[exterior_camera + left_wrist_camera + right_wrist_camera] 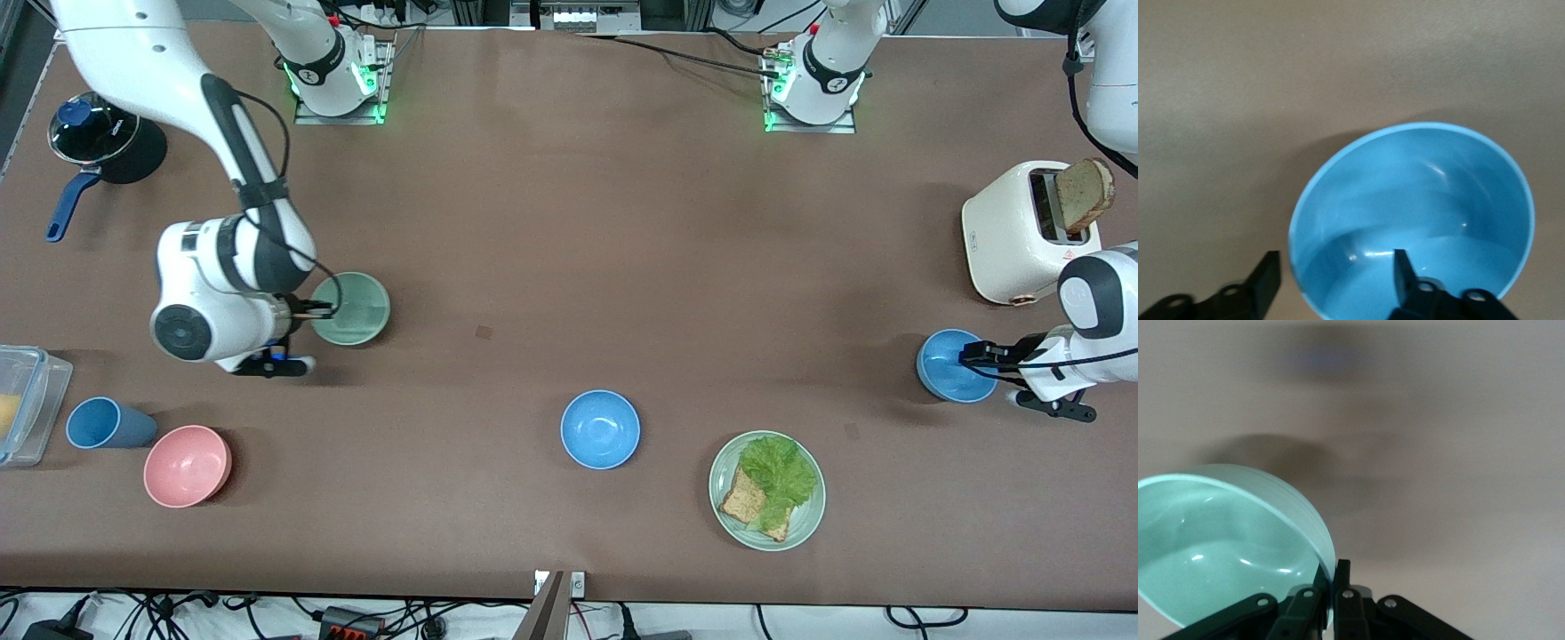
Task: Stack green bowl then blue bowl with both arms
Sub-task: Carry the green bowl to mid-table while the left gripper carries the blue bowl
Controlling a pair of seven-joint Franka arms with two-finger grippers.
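The green bowl point(353, 308) is at the right arm's end of the table. My right gripper point(318, 311) is shut on its rim; in the right wrist view the gripper point(1333, 577) pinches the wall of the green bowl point(1218, 540), which hangs tilted a little above the table. The blue bowl point(949, 364) sits at the left arm's end, nearer the front camera than the toaster. My left gripper point(971, 356) is open and straddles its rim. In the left wrist view point(1335, 273) one finger is inside the blue bowl point(1431, 200) and one is outside.
A second blue bowl point(600, 429) sits mid-table, with a pale green plate point(725, 484) of lettuce and toast beside it. A pink bowl point(185, 466), a blue cup point(105, 423) and a clear container point(25, 404) lie near the right arm's end. A white toaster point(1013, 233) and a black pot point(100, 133) stand farther back.
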